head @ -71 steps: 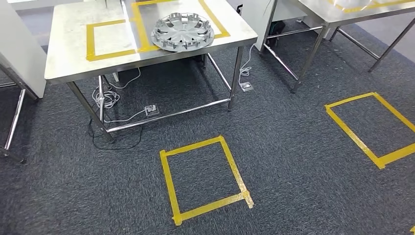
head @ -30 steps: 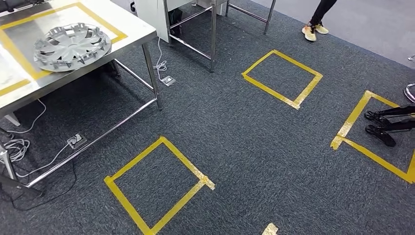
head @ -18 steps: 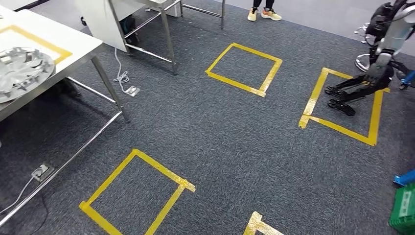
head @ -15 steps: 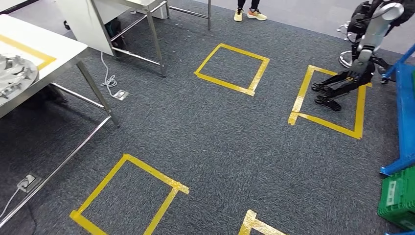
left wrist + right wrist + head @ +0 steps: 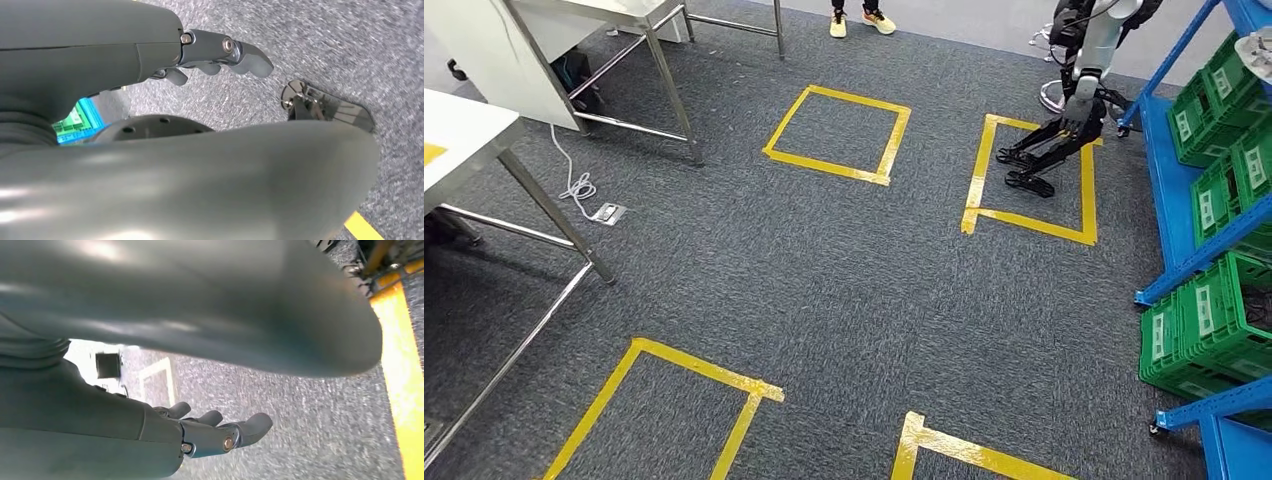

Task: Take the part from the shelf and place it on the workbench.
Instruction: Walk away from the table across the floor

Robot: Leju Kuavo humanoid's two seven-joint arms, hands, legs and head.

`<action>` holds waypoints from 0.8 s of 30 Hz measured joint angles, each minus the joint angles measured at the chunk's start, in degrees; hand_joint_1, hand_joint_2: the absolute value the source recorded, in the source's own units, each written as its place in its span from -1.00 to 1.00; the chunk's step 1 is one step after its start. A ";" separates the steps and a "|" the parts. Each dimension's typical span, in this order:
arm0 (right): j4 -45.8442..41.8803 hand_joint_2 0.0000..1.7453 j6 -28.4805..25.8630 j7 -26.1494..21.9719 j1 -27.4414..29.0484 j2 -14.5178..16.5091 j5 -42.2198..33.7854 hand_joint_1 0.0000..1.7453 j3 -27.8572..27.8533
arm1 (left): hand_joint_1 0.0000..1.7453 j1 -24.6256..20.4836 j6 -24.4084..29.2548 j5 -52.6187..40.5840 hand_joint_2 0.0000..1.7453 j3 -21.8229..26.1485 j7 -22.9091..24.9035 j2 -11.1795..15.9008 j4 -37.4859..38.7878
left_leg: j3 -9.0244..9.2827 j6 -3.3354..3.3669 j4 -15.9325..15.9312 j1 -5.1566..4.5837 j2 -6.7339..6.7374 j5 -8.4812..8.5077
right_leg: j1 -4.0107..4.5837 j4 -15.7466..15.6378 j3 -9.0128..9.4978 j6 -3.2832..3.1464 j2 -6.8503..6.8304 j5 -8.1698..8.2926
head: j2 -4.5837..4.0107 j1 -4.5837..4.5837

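Camera swung toward shelf (image 5: 1199,150); left robot hand (image 5: 220,57) hangs empty, fingers loosely extended.

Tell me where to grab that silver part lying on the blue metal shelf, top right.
Probably by its outer rim, coming from the open aisle side of the blue metal shelf. Only an edge of the silver part shows, above the green plastic crates, so this is a guess.

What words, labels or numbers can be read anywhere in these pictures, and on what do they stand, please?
No text can be read here.
White labels on the green crates of the blue shelf: too small and blurred to read.
A green crate in the left wrist view has a pale label: blurred, unreadable.
The yellow tape squares on the carpet carry no writing.
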 joint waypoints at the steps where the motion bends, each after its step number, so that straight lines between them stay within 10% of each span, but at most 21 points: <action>1: 0.00 -1.00 0.00 0.00 -0.07 -0.02 0.00 -1.00 0.00 | -1.00 -0.03 0.00 -0.01 -1.00 0.00 -0.01 -0.02 0.00 | 0.15 -0.31 0.00 -0.09 0.61 -0.24 | 0.20 -2.90 1.71 -0.41 -1.06 0.91 | 0.00 0.11; 8: 0.00 -1.00 0.02 0.03 -0.20 -0.03 0.00 -1.00 0.00 | -1.00 -0.13 0.03 -0.14 -1.00 0.00 -0.06 -0.06 0.01 | 0.46 -1.15 -0.07 -0.18 2.04 -0.75 | 0.64 -4.80 2.79 -1.41 -1.27 1.05 | 0.00 0.03; 12: 0.00 -1.00 0.07 0.37 -0.15 -0.18 -0.12 -1.00 -0.01 | -1.00 -0.02 0.55 -0.52 -1.00 -0.04 -0.26 -0.09 -0.07 | -5.70 -2.54 14.27 0.42 -4.45 -7.33 | 0.10 -6.14 3.96 -3.23 4.09 1.84 | 0.00 -1.65; 14: 0.00 -1.00 0.11 0.68 -0.07 -0.14 -0.11 -1.00 0.00 | -1.00 0.14 0.64 -0.52 -1.00 -0.07 -0.70 -0.07 -0.05 | -6.46 -2.53 13.72 0.48 -4.88 -4.89 | 0.07 -5.98 4.02 -3.08 6.13 1.73 | 0.00 -2.05; 17: 0.00 -1.00 0.14 0.87 -0.05 -0.13 -0.11 -1.00 0.00 | -1.00 0.14 0.68 -0.55 -1.00 -0.07 -1.03 0.04 -0.04 | -3.16 -2.38 4.08 0.91 -8.50 0.15 | -0.03 -5.04 3.57 -2.26 8.58 1.26 | 0.00 -2.49; 19: 0.00 -1.00 0.18 0.85 -0.05 -0.10 -0.12 -1.00 0.00 | -1.00 0.04 0.69 -0.57 -1.00 -0.07 -0.90 0.09 -0.04 | -2.03 -2.05 1.77 0.91 -10.12 0.07 | -0.23 -4.52 2.72 -1.39 9.92 1.21 | 0.00 -2.51; 21: 0.01 -1.00 0.22 0.83 0.12 -0.07 -0.13 -1.00 0.00 | -1.00 -0.11 0.68 -0.59 -1.00 -0.07 -0.84 0.16 -0.04 | -1.61 -1.39 1.51 0.78 -8.87 0.15 | -0.55 -4.42 1.86 -0.60 10.78 1.42 | 0.00 -2.40; 24: 0.02 -1.00 0.25 0.84 0.08 0.03 -0.13 -1.00 0.01 | -1.00 -0.10 0.64 -0.59 -1.00 -0.07 -0.83 0.26 -0.01 | -1.29 -0.29 0.98 0.70 -6.46 0.36 | -0.32 0.59 -1.04 -0.03 6.01 -1.27 | 0.00 -1.39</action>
